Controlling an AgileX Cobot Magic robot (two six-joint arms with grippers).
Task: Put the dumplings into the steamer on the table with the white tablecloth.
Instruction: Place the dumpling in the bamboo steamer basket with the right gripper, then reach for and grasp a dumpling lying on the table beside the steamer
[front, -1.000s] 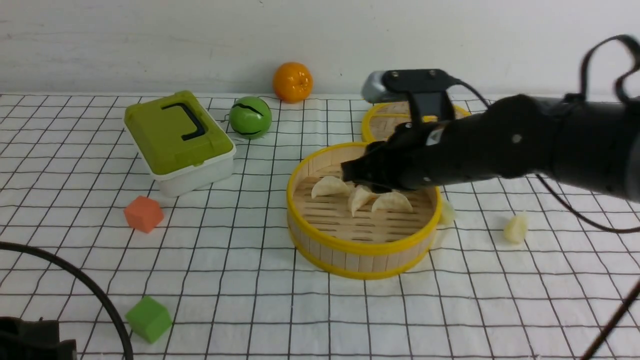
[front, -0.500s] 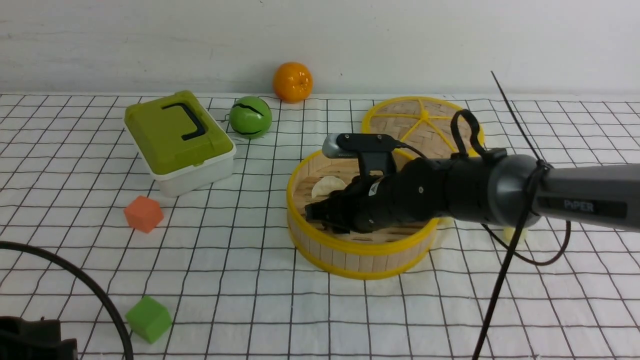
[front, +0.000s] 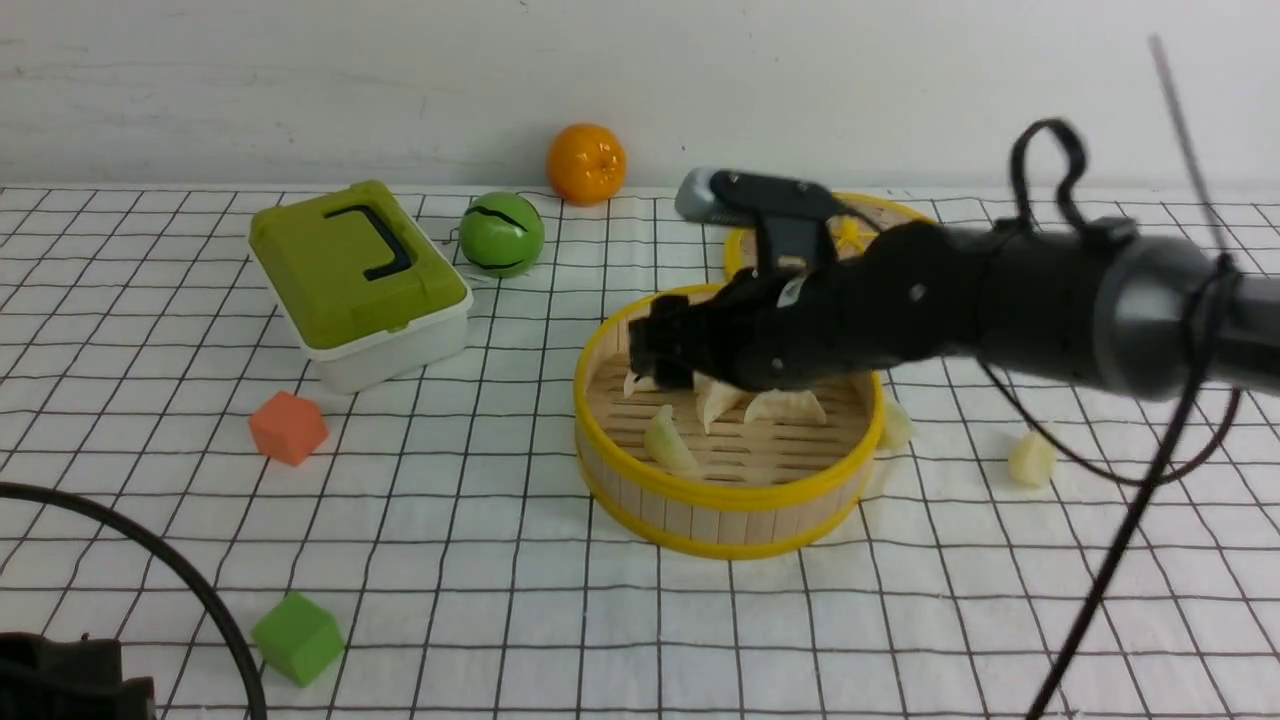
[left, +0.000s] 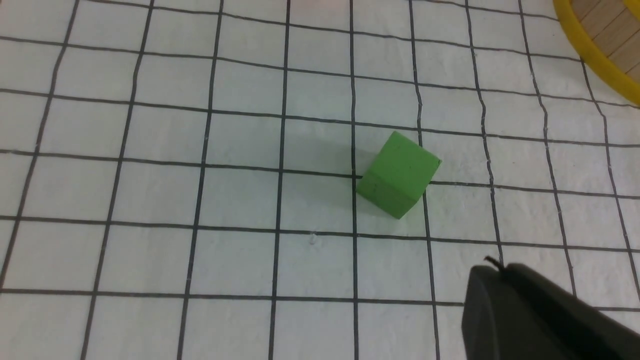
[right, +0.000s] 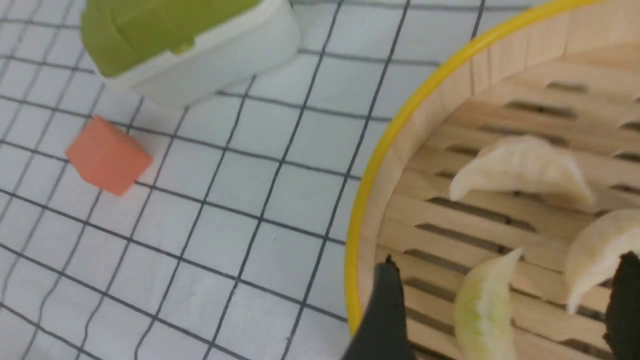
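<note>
The steamer (front: 720, 495) stands mid-table on the white tablecloth (front: 480, 520). Several dumplings lie in it: a yellowish one (front: 668, 442) near the front left, two cream ones (front: 785, 405) in the middle, and one half hidden under my gripper. Two more lie on the cloth, one against the steamer's right wall (front: 893, 425) and one farther right (front: 1030, 458). My right gripper (front: 660, 350) is open and empty above the steamer's left rear; in the right wrist view (right: 507, 257) the yellowish dumpling (right: 485, 305) lies on the slats between its fingers. My left gripper (left: 500, 267) is shut and empty, low near the front left.
The steamer's flat lid (front: 738, 252) lies behind it. A green-lidded box (front: 355, 280), a green ball (front: 500, 235) and an orange (front: 585, 163) stand at the back left. An orange cube (front: 287, 427) and a green cube (front: 296, 636) lie on the left.
My right gripper dipped into the steamer, let go of the yellowish dumpling at the front left, then rose and drew back, open. The left arm has not moved.
</note>
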